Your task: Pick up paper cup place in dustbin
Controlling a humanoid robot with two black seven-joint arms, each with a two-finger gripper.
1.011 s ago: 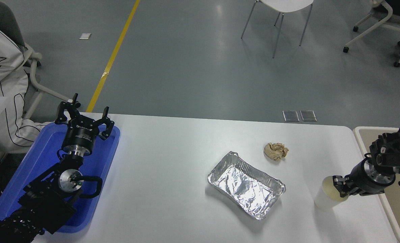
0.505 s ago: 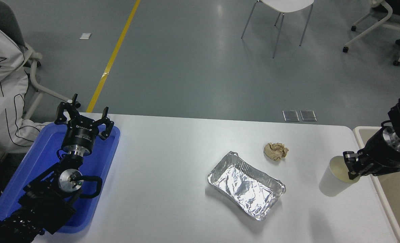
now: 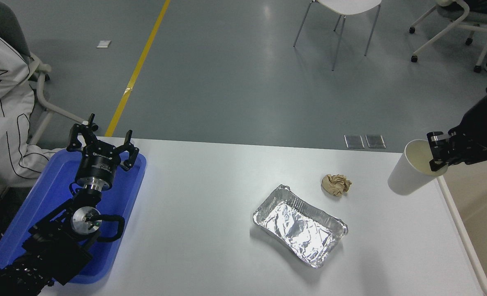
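The white paper cup (image 3: 409,172) hangs tilted in the air above the table's right edge, its cream inside facing up and right. My right gripper (image 3: 437,154) is shut on the cup's rim, with the arm reaching in from the right edge. The beige dustbin (image 3: 457,218) stands just past the table's right side; only its white rim and part of its inside show. My left gripper (image 3: 103,142) is parked open over the blue tray (image 3: 42,197) at the lower left.
A crinkled silver foil tray (image 3: 299,225) lies at the table's middle right, and a crumpled brown paper ball (image 3: 336,184) sits behind it. Chairs stand on the grey floor beyond the table. A white garment hangs on a chair at the far left.
My right gripper has lifted the paper cup off the table and carried it up and slightly right, toward the dustbin's far end. The left arm has not moved.
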